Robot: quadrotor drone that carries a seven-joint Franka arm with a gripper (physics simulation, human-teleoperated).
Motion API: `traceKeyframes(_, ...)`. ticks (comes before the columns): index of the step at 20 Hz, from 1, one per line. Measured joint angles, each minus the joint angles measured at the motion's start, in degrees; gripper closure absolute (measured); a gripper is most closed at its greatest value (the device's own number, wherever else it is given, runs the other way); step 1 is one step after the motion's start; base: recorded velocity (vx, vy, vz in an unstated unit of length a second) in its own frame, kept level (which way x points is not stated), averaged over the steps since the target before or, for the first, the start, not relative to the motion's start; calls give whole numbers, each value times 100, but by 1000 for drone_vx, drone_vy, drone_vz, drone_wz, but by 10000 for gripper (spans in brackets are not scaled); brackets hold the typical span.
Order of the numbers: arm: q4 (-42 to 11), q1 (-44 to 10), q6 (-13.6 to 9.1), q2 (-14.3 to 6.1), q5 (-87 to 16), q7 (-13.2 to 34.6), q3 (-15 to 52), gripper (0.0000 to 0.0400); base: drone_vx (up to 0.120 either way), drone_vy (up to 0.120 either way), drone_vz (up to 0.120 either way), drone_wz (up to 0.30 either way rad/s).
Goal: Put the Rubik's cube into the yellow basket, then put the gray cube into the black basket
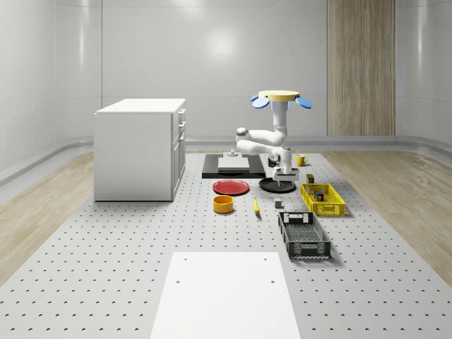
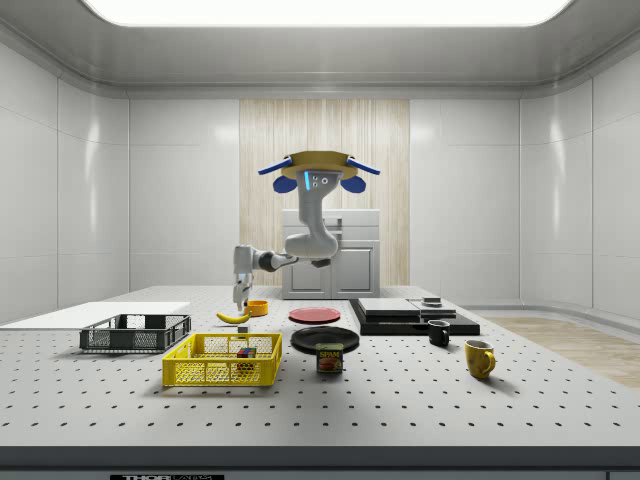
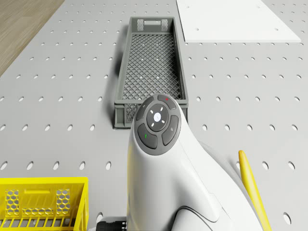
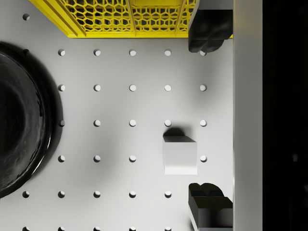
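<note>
The gray cube lies on the perforated table, small in the whole-scene view, between the black plate and the black basket. My gripper hangs open above it. The cube sits nearer one fingertip and slightly off the line between the two. The Rubik's cube rests inside the yellow basket. The drone hovers over the table behind the plates, its arm reaching down and forward to the gripper.
A black plate lies close beside the gripper. A banana, an orange bowl and a red plate lie nearby. A can, two mugs, a white cabinet and a white sheet stand farther off.
</note>
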Motion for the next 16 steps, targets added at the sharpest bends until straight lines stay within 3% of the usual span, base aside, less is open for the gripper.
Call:
traceKeyframes(7, 0, -2, 6, -6, 3, 1, 1, 0, 0, -120, -109, 0)
traceKeyframes(13, 1, -3, 10, -11, 4, 2, 1, 0, 0, -7, -120, 0)
traceKeyframes(16, 1, -4, 12, -13, 5, 3, 2, 0, 0, -67, -120, 0)
